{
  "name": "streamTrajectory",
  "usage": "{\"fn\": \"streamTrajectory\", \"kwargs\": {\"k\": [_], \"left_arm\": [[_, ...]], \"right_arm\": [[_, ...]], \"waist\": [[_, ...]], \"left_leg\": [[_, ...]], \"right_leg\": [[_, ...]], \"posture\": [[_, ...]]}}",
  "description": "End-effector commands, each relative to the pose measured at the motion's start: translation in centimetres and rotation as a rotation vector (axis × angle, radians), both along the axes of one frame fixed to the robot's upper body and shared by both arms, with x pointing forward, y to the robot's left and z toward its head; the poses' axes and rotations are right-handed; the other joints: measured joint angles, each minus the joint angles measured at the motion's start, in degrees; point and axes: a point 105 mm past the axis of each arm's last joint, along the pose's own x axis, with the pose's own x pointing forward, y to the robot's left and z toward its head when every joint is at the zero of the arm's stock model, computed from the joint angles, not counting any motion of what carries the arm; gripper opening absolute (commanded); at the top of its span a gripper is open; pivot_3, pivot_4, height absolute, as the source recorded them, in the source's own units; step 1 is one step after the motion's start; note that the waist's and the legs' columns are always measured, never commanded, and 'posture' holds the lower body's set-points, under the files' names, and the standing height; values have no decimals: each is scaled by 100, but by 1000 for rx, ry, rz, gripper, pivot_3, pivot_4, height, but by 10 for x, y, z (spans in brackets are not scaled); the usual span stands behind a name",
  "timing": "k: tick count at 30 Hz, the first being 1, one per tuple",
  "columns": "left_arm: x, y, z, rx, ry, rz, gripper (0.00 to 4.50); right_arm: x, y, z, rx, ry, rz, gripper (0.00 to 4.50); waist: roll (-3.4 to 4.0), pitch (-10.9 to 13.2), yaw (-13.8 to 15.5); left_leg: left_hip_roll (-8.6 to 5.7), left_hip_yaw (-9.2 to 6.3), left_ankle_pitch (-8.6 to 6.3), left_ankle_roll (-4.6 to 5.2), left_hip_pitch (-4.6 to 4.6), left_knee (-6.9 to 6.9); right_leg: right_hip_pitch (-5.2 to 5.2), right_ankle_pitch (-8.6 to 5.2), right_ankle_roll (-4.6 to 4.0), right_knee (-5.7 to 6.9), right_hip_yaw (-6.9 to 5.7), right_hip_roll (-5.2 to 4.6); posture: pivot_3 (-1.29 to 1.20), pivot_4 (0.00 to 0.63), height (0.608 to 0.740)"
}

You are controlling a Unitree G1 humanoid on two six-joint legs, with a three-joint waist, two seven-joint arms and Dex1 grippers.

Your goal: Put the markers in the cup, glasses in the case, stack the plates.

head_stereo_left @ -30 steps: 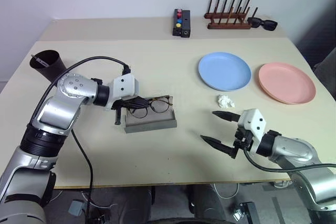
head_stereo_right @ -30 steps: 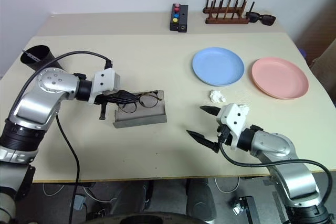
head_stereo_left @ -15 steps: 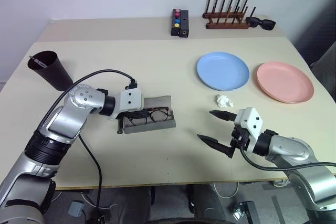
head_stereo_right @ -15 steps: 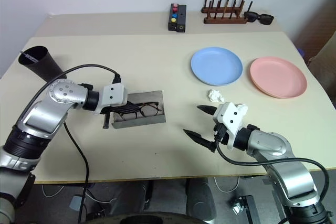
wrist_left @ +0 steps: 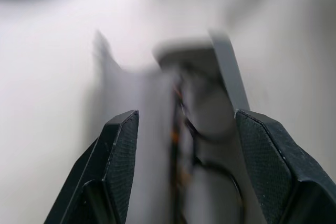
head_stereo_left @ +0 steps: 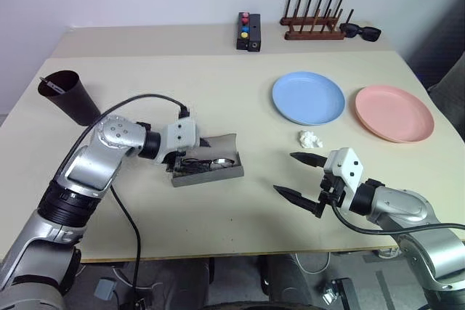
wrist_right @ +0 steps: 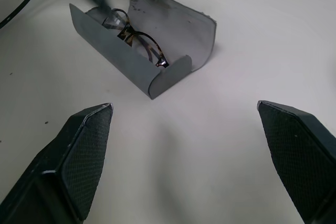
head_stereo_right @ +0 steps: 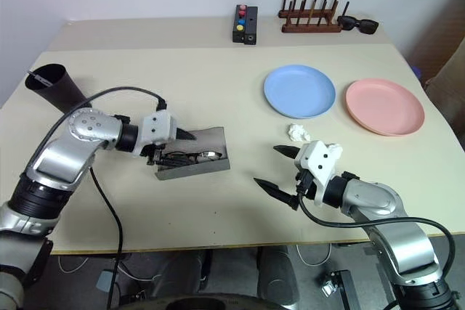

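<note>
Glasses (wrist_right: 137, 39) lie inside the open case (head_stereo_right: 190, 168); thin frame looks fragile, so grip the stiff case. Left tool (head_stereo_right: 174, 147) spread above it; right tool (head_stereo_right: 280, 172) spread, empty.

Case (wrist_right: 173, 35): grey, matt, stiff sheet-like walls, scuffed inside. Glasses (wrist_right: 137, 39): thin glossy tortoiseshell rims. Plates, blue (head_stereo_left: 309, 98) and pink (head_stereo_left: 394, 113): matt plastic, smooth. Cup (head_stereo_left: 70, 96): dark plastic, dull sheen. Table (head_stereo_left: 218, 230): beige, matt, smooth. Rack (head_stereo_left: 314, 27) at 1 o'clock: reddish-brown wood. Fingers (wrist_right: 86, 145): black, finely textured pads.
</note>
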Motion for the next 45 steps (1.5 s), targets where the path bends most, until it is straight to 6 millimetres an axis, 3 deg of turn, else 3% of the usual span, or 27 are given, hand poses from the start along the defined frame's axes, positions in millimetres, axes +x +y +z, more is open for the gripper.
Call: {"fn": "streamTrajectory", "kwargs": {"k": [1, 4, 8, 13, 17, 23, 33, 39, 45], "left_arm": [[6, 4, 36, -123, -68, 30, 2944], [19, 17, 41, -116, -115, 106, 2133], [39, 46, 14, 46, -151, 242, 102], [46, 54, -11, 81, -112, 296, 102], [26, 42, -29, 67, -31, 203, 102], [-13, 24, -34, 30, 54, 44, 102], [-33, 23, -55, 98, 98, 17, 102], [-31, 23, -54, 82, 91, 34, 102], [-22, 23, -27, -40, 51, 58, 102]], "right_arm": [[-3, 7, 12, 18, -44, 30, 4500], [-3, 10, 15, 17, -55, 41, 4500], [-2, 13, 21, 15, -75, 57, 4500], [-3, 15, 21, 17, -74, 65, 4500], [-4, 17, 20, 20, -71, 69, 4500], [-4, 17, 20, 22, -71, 69, 4500], [-1, 14, 13, 22, -61, 73, 4500], [-3, 14, 11, 20, -62, 80, 4500], [-3, 12, 12, 13, -72, 76, 4500]], "waist": [[0, 0, -4], [2, -1, -31], [2, -1, -33], [1, -1, 19], [1, -1, -9], [1, -1, -9], [2, -1, -6], [2, -1, -5], [2, -1, -5]], "left_leg": [[0, 0, 0, 0, 0, -1], [0, 0, 0, 0, 3, -4], [1, 1, 0, 0, 8, -5], [0, 1, 0, 0, -1, -2], [-1, 1, 0, 0, -1, -4], [2, 1, 0, 0, 0, -5], [2, 1, 0, 0, 1, -4], [2, 1, 0, 0, 2, -4], [2, 1, 0, 0, 2, -4]], "right_leg": [[0, 1, 3, 0, 0, 0], [-1, 3, 4, 0, 0, 0], [-3, 4, 4, 9, 0, 3], [-2, 4, 4, 2, 0, 2], [-2, 4, 4, -2, 1, 0], [-7, 3, -1, 3, 1, 1], [-5, -5, -14, 2, 1, 1], [-4, -5, -14, 2, 1, 1], [-4, -5, -13, 2, 1, 1]], "posture": [[0, 150, 734], [0, 150, 734], [0, 150, 734], [0, 150, 734], [0, 150, 734], [0, 150, 734], [0, 150, 734], [0, 150, 734], [0, 150, 734]]}}
